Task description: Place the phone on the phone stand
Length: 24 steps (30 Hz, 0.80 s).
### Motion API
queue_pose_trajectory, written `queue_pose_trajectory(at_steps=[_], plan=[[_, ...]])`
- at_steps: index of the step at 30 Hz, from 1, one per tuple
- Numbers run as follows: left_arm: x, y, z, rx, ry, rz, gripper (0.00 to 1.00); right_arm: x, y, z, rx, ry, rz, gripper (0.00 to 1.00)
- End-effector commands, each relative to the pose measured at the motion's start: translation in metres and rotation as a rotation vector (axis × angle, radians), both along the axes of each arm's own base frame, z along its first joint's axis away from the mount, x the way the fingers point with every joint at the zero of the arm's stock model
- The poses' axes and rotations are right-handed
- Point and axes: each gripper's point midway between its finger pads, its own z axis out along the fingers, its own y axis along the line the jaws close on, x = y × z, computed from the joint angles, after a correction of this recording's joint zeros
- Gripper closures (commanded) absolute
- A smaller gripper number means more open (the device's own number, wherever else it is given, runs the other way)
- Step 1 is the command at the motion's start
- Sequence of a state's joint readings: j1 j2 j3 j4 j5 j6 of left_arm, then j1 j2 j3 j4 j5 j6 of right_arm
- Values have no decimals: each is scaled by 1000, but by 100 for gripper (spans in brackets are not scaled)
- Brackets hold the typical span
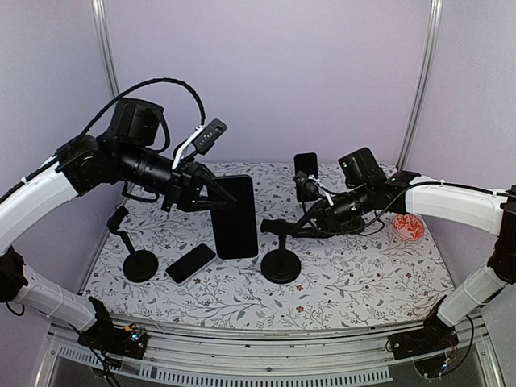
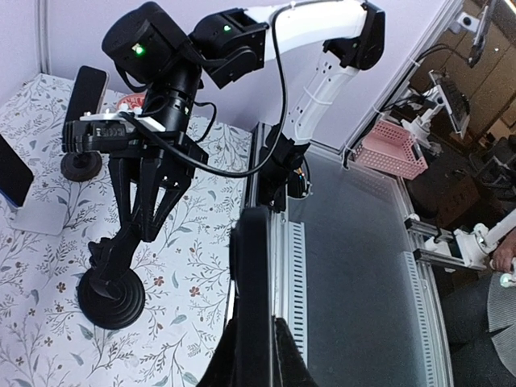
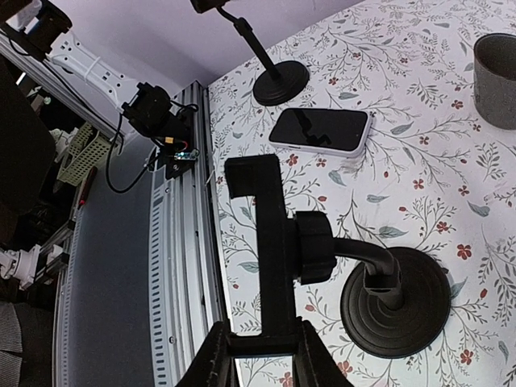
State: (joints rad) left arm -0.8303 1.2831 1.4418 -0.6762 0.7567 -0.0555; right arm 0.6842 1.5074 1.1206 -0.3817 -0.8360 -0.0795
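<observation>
Left pincer (image 1: 211, 197) is clamped shut on the big black phone (image 1: 235, 218), gripping it by its left edge a little left of the frame's centre, above the bench (image 1: 355, 274). In the top view the phone's long axis runs up and down the frame. In the left wrist view it shows edge-on, rising from between the fingers.

Just to the right of its lower end sits the phone stand (image 1: 280, 262), with its cradle (image 1: 272, 226) close beside the phone but, as far as I can tell, not touching it. Further right again, the right pincer (image 1: 310, 219) is closed on that cradle. The right wrist view shows the fingers (image 3: 216, 355) pinching its lower end.

So the phone looks to need a short move rightward into the cradle. The left arm would carry it while the right steadies the stand.

Counting from the left:
- **Stands:** a spare stand (image 1: 139, 264) and the central one. There may be a third under the rear phone, but it is mostly hidden.
- **Phones:** three, namely a small phone (image 1: 191, 263) flat on the bench, the held one, and a rear phone (image 1: 305, 165) upright at the back.
- **Other:** one red bowl (image 1: 409, 227) at the right.
</observation>
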Motion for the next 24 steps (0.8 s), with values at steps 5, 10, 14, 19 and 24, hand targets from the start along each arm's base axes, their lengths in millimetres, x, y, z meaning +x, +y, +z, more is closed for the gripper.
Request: queue_pose_trajectory(at_steps=[5, 10, 14, 19, 24], plan=[[-20, -24, 15, -122, -43, -164, 100, -31, 5, 36, 103, -24, 139, 100], [-31, -52, 0, -144, -34, -281, 100, -45, 10, 37, 110, -11, 188, 100], [-29, -67, -12, -162, -39, -337, 100, -53, 11, 37, 112, 9, 209, 100], [-29, -76, -30, -205, -64, -405, 100, -63, 8, 38, 137, 19, 243, 100], [-26, -88, -56, -218, -51, -457, 100, -71, 2, 22, 130, 18, 267, 100]])
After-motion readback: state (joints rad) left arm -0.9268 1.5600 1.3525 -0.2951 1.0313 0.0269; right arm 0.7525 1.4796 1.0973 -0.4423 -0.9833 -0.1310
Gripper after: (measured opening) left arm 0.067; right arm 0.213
